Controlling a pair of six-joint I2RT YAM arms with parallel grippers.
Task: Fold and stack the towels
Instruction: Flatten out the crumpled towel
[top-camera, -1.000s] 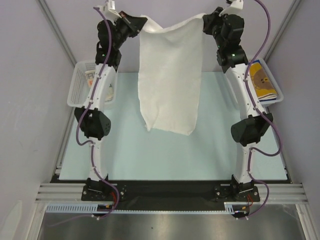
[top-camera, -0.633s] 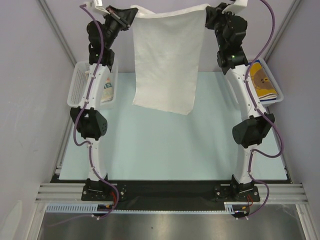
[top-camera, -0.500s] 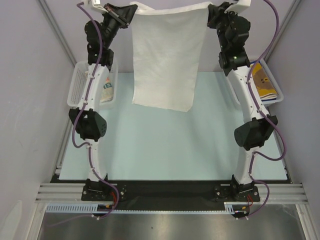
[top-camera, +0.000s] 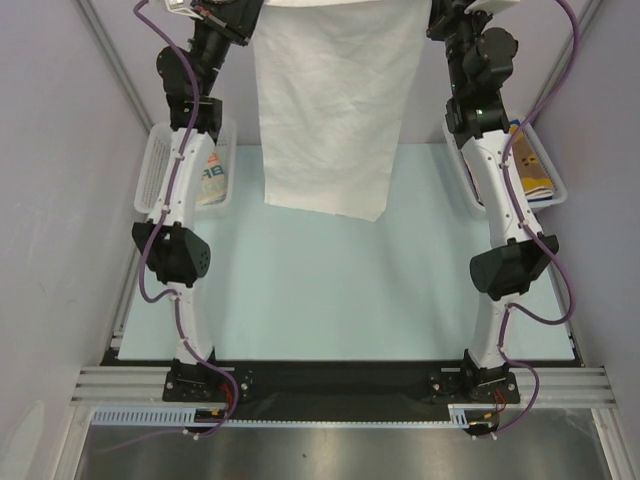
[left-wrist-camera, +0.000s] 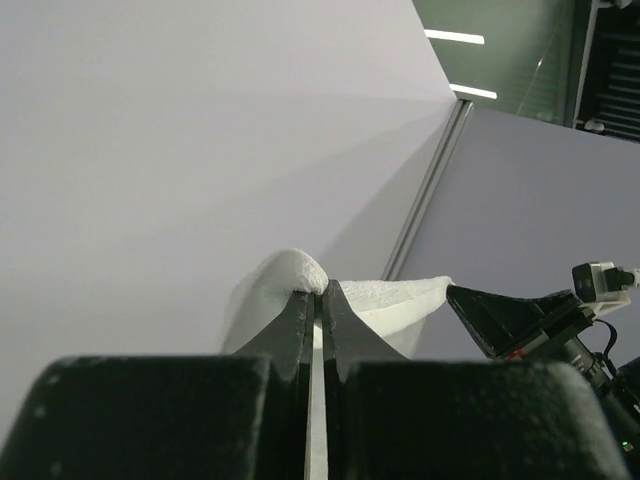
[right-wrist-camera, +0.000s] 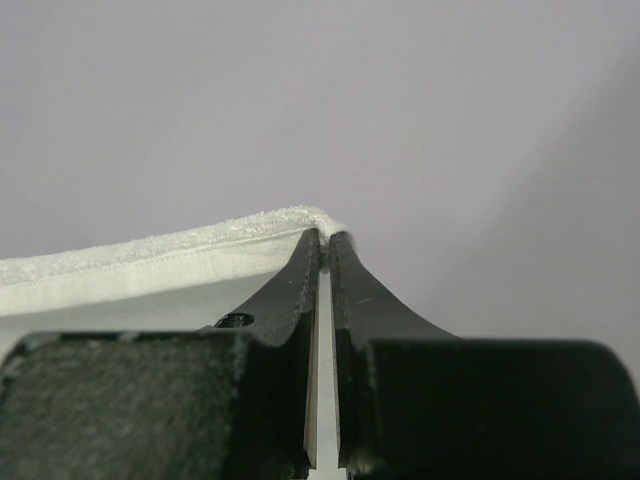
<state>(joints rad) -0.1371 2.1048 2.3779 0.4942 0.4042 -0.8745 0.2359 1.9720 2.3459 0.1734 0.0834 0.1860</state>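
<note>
Hanging lengthwise between the arms, white towel (top-camera: 330, 110) drops straight down from left fingers (left-wrist-camera: 285, 340) and right fingers (right-wrist-camera: 290, 290), each pinched shut on a top corner, hem over far desk (top-camera: 300, 300), neither arm nearer

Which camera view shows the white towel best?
The top external view: the white towel hangs there almost whole, down to its lower edge. Each wrist view shows only a small pinched corner and a bit of hem.

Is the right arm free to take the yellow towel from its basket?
Probably not: the right gripper is shut on the white towel, though the yellow towel lies close by.
</note>
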